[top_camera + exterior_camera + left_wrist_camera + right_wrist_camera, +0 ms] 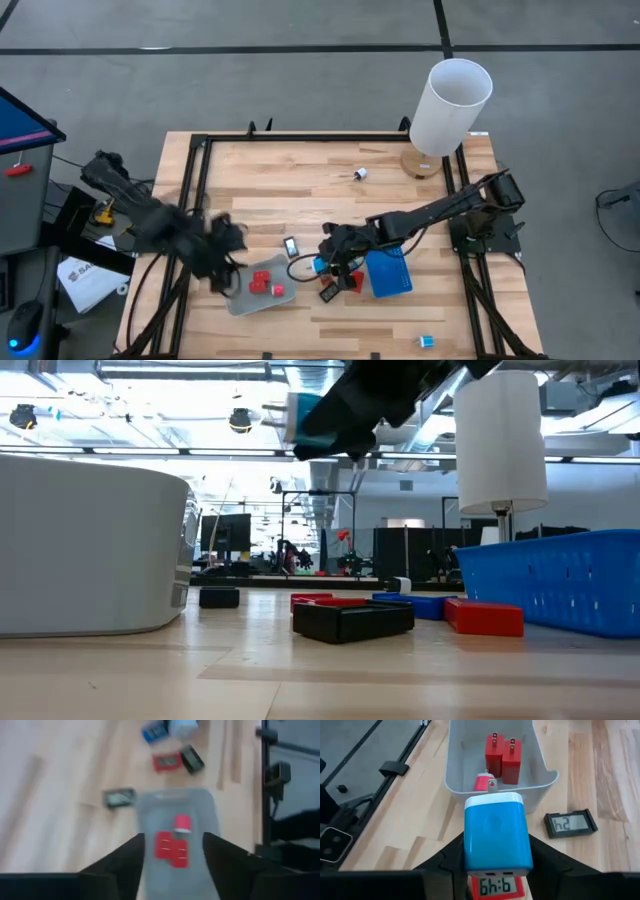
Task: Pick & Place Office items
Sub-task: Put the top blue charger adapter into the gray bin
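My right gripper point(495, 870) is shut on a blue plug block with a white, pronged end point(495, 837), held above the table between the grey tray point(465, 785) and the blue tray point(388, 272). In the grey tray lie three red plug blocks point(502, 752). My left gripper point(172, 862) hangs open over the grey tray's left end point(240, 298), touching nothing. On the table lie a black clock point(570, 823), a red clock point(497, 887) under the held block and a black block point(350, 620). My right gripper pinches the blue plug block's two long sides point(470, 855) between its two fingers, near the end with the ports. The fingers point(447, 862) slant down from the table's right side, along the block. The block is lifted clear point(300, 415), its pronged white end pointing away from the gripper.
A tall white cylinder point(450, 105) stands at the far right corner. A small white bit point(360, 174) lies at the far middle and a cyan bit point(427, 342) near the front edge. A red block point(485, 618) lies beside the blue tray point(560, 585).
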Controlling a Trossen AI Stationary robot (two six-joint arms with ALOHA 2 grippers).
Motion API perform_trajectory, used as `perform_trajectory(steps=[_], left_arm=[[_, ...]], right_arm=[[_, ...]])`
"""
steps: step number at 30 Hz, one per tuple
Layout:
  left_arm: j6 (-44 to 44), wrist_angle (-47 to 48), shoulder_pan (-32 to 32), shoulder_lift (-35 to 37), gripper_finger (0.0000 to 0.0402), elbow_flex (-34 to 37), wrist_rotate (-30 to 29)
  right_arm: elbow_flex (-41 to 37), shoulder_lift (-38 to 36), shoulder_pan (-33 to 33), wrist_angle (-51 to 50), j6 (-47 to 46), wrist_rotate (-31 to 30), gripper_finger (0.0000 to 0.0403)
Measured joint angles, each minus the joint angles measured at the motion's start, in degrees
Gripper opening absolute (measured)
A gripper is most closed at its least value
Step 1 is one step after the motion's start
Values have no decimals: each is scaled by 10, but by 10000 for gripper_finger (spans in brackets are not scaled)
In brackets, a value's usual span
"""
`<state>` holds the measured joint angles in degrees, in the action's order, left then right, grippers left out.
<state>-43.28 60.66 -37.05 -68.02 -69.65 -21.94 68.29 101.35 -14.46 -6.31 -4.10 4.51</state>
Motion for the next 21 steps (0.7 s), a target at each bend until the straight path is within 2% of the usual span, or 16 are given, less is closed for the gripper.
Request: perform_trajectory(steps=[8,12,16,21], left_arm=[[-8,-201,20,-139,18,45,45],[-8,-252,29,-183,9,45,60],[-30,-286,38,-225,2,45,104],[-69,-289,42,-250,1,46,99]], right_arm=[[0,-30,-26,-48,-48,-5,143],[0,-44,-50,-76,-68,-7,143],[0,-48,-79,-93,-92,-7,143],[0,-48,-119,-98,-111,-21,143]])
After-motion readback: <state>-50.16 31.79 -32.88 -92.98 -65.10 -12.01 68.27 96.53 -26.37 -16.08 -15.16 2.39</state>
